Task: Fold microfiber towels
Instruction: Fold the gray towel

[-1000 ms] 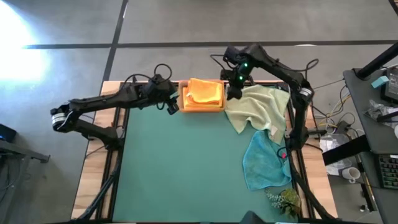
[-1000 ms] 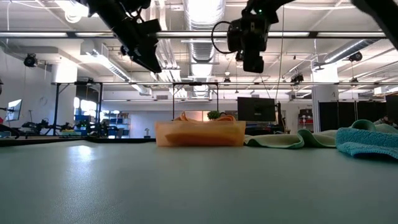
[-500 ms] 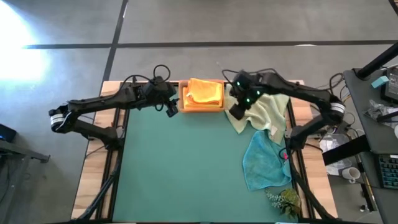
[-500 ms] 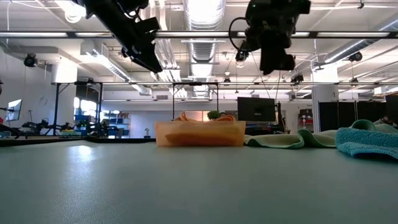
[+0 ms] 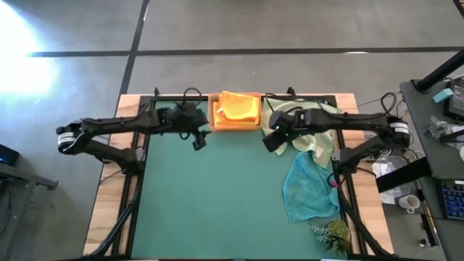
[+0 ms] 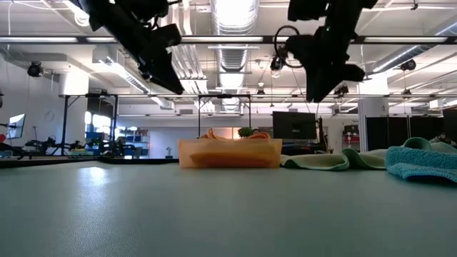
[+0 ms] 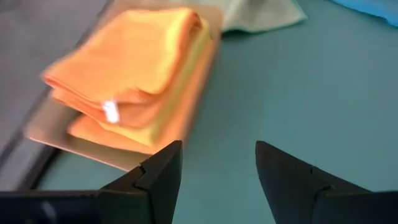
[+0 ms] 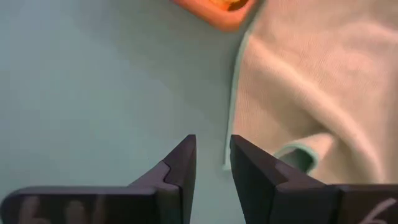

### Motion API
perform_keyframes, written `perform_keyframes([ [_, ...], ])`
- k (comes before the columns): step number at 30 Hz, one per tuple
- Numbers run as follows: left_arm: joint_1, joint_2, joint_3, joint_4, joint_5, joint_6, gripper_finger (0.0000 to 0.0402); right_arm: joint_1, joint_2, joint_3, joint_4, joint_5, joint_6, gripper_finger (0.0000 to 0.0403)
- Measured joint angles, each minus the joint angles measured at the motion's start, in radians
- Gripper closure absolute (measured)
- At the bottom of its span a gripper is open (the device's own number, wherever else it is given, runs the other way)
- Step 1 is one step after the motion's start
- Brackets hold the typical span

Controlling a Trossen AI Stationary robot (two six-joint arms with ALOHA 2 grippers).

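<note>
From above, my right gripper (image 5: pixel 270 142) hangs over the mat (image 5: pixel 217 196) just left of the pale green towel (image 5: pixel 308 130); the teal towel (image 5: pixel 308 190) lies nearer, folded orange towels (image 5: pixel 238 107) fill the plastic tray (image 5: pixel 214 123). My left gripper (image 5: pixel 199 138) waits beside that tray, fingers partly open, empty.

At table level, both grippers hang clear above the mat.

Through my right wrist, my fingers stand partly apart, empty, over the green towel's hemmed edge (image 8: pixel 231 106). It looks limp and light; I'd pinch a corner.

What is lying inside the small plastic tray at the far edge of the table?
In the small plastic tray lies a stack of folded microfiber towels: orange on top, yellow beneath, more orange lowest. Anything under the stack is hidden.
</note>
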Motion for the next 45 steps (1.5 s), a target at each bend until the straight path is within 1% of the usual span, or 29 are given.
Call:
perform_keyframes([
  [3,-0.029,-0.005,-0.046,0.014,0.0,-0.018,0.0214,0.004,0.031,-0.053,0.057,0.018,0.081,0.0313],
  [7,-0.066,-0.01,-0.075,0.016,0.0,-0.02,0.0214,0.003,0.087,-0.127,0.091,0.045,0.172,0.0316],
  [9,-0.082,-0.012,-0.078,0.019,0.0,-0.02,0.0214,0.003,0.114,-0.154,0.102,0.071,0.212,0.0316],
  [13,-0.091,-0.013,-0.079,0.037,0.0,-0.018,0.0214,0.003,0.168,-0.195,0.168,0.076,0.256,0.0317],
  [20,-0.091,-0.014,-0.077,0.075,-0.002,-0.017,0.0214,0.003,0.276,-0.201,0.185,0.108,0.304,0.0319],
  [25,-0.091,-0.014,-0.076,0.081,-0.002,-0.017,0.0214,0.016,0.322,-0.193,0.192,0.078,0.323,0.0321],
  [28,-0.091,-0.014,-0.077,0.082,-0.002,-0.017,0.0214,0.048,0.329,-0.183,0.188,0.07,0.331,0.0322],
  [33,-0.091,-0.014,-0.076,0.082,-0.005,-0.016,0.0214,0.127,0.328,-0.134,0.206,-0.044,0.353,0.0325],
  [39,-0.091,-0.014,-0.077,0.085,-0.007,-0.008,0.0214,0.224,0.329,-0.096,0.211,-0.084,0.408,0.0325],
  [43,-0.091,-0.014,-0.077,0.085,-0.007,-0.007,0.0214,0.294,0.329,-0.087,0.211,-0.085,0.458,0.0325],
  [45,-0.091,-0.014,-0.077,0.085,-0.007,-0.007,0.0214,0.324,0.329,-0.082,0.209,-0.044,0.474,0.0325],
])
